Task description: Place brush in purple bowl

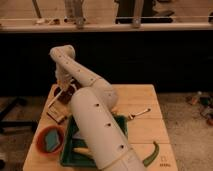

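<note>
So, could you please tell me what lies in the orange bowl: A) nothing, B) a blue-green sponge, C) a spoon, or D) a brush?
B: a blue-green sponge lies in the orange bowl; the gripper is farther back, by the purple bowl.
</note>
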`<action>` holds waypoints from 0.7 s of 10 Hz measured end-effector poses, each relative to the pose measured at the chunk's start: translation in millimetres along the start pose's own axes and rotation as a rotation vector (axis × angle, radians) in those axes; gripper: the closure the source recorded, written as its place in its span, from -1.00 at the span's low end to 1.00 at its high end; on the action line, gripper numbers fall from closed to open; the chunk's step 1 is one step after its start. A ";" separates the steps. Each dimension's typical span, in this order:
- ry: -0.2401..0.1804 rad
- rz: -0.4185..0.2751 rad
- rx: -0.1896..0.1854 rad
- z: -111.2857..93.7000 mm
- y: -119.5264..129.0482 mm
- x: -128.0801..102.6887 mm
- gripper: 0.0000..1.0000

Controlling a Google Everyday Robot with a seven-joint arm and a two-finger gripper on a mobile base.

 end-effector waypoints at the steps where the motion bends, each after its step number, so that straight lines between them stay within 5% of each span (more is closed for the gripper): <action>1: 0.000 -0.001 0.000 0.1 -0.4 -0.3 0.29; 5: 0.000 -0.003 -0.001 0.6 -1.7 -1.4 -0.50; 7: -0.001 -0.003 -0.001 0.7 -2.0 -1.7 -0.60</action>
